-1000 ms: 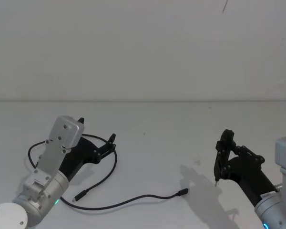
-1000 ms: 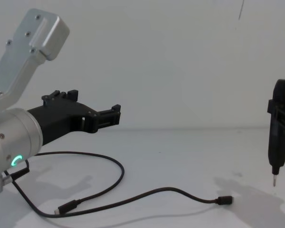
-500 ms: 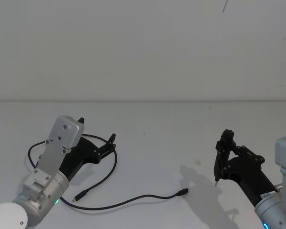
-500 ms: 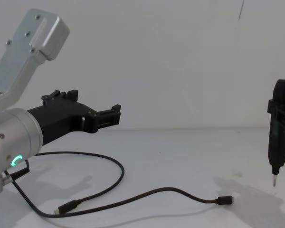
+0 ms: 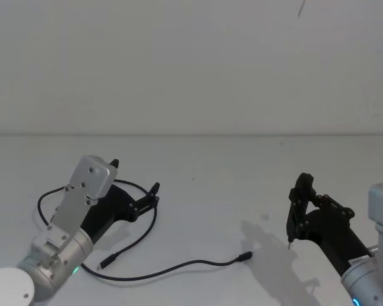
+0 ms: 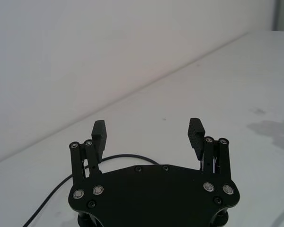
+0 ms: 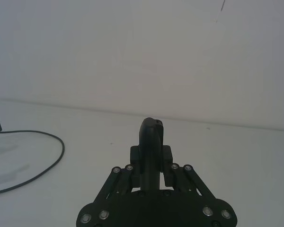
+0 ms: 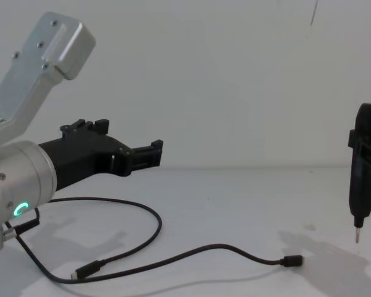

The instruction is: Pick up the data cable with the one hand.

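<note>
The data cable lay loose on the white tabletop. One part was curled into a broad loop and the rest trailed away to a small flat plug. Its other plug lay just inside the loop. The left gripper hung above the cable's loop, clear of it, reaching forward so that its tips sat over the loop's far arc. Its fingers stood wide apart with nothing between them, and a bend of the cable showed on the tabletop beneath them. Seen side-on from the chest, there was open space between that gripper and the cable below. The right gripper was well apart from the cable, out beyond the trailing plug on the side away from the loop. Its fingers were closed on a slim black tool, held upright with its metal tip pointing down at the tabletop.
</note>
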